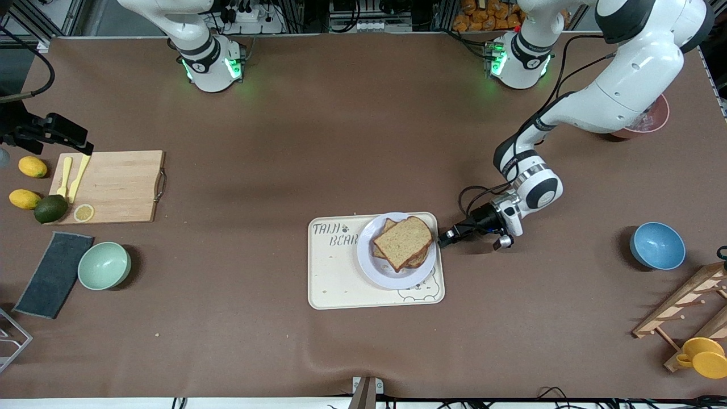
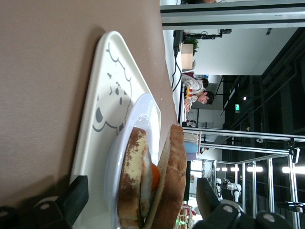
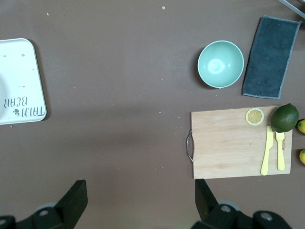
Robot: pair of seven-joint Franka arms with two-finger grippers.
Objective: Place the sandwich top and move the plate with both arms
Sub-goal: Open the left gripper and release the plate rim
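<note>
My left tool (image 1: 440, 238) is sitting open beside the plate (image 1: 372, 264), sandwich top (image 1: 404, 241) released; right tool (image 3: 138, 200) is waiting open.

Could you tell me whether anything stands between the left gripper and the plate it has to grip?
Nothing visible does. The left gripper sits low at the plate's rim on the left arm's side, jaws open, with only the tray's edge beneath. The sandwich top already lies on the sandwich.

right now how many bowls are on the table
3. A green bowl beside the grey cloth at the right arm's end, a blue bowl at the left arm's end, and a pink bowl partly hidden under the left arm.
</note>
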